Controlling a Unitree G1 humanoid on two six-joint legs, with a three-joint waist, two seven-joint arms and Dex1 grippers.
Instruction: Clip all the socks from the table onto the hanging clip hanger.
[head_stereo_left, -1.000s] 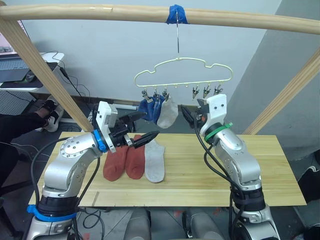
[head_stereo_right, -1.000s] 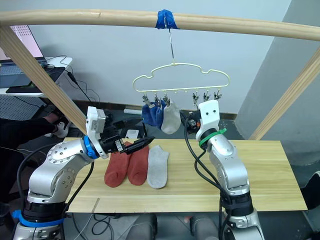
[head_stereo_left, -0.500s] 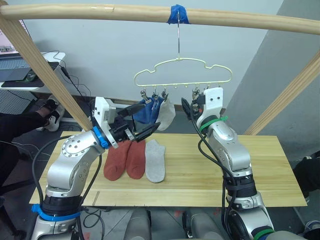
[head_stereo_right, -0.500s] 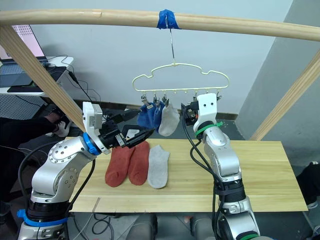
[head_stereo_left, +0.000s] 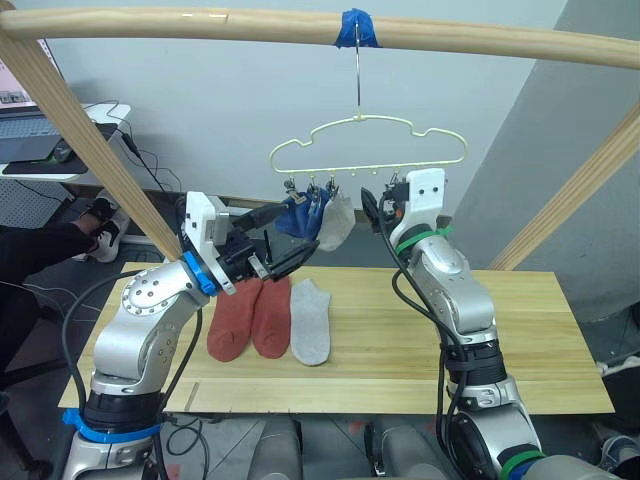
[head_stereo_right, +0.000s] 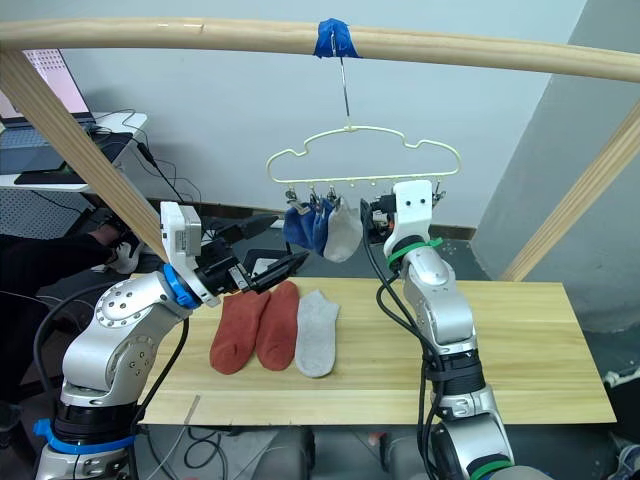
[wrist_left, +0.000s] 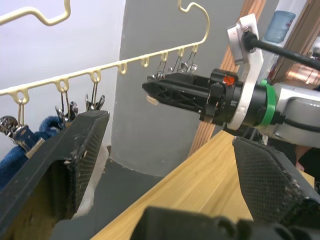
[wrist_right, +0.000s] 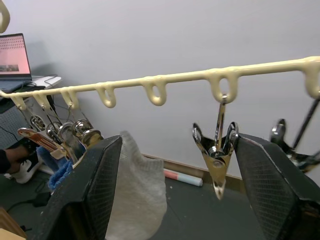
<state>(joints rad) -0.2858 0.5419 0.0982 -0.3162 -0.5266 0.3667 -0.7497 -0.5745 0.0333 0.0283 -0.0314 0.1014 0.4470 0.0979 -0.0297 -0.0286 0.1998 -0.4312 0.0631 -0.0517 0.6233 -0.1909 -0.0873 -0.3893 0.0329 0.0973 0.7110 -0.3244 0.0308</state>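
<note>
The pale yellow clip hanger (head_stereo_left: 365, 140) hangs by its hook from the wooden pole. Two blue socks (head_stereo_left: 295, 218) and a light grey sock (head_stereo_left: 337, 222) are clipped at its left end. Two rust-red socks (head_stereo_left: 250, 318) and a light grey sock (head_stereo_left: 310, 322) lie side by side on the table (head_stereo_left: 500, 330). My left gripper (head_stereo_left: 298, 230) is open in the air, just left of the hung socks and above the red ones. My right gripper (head_stereo_left: 372, 208) is raised under the hanger's right half, open, with a bare silver clip (wrist_right: 218, 155) hanging between its fingers (wrist_right: 100, 190).
A thick wooden pole frame (head_stereo_left: 200, 22) spans the top, with slanted legs at both sides. Blue tape (head_stereo_left: 355, 28) holds the hook. A desk with a laptop (head_stereo_left: 30, 140) stands at the back left. The table's right half is bare wood.
My right gripper shifted a little under the hanger's free clips. My left gripper barely moved, staying near the hung socks.
</note>
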